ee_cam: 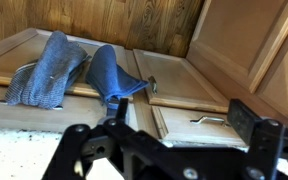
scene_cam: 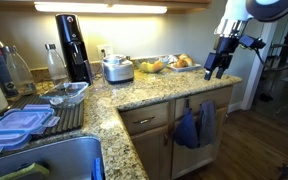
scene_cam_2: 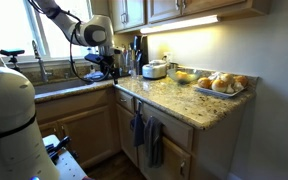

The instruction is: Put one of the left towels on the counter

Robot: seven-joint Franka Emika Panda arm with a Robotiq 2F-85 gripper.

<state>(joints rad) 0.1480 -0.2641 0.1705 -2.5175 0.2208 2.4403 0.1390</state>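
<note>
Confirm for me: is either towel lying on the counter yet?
No, the blue towel and the grey-blue towel both hang on the cabinet front below the counter.

Wood cabinets (scene_cam_2: 164,8), a lit under-cabinet strip (scene_cam_2: 184,22), bright window (scene_cam_2: 49,25), dark floor (scene_cam: 259,140).

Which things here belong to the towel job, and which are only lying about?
For the job: blue towel, counter, gripper with jaws open.
Lying about: grey towel, cooker, fruit bowl, bread tray.
</note>
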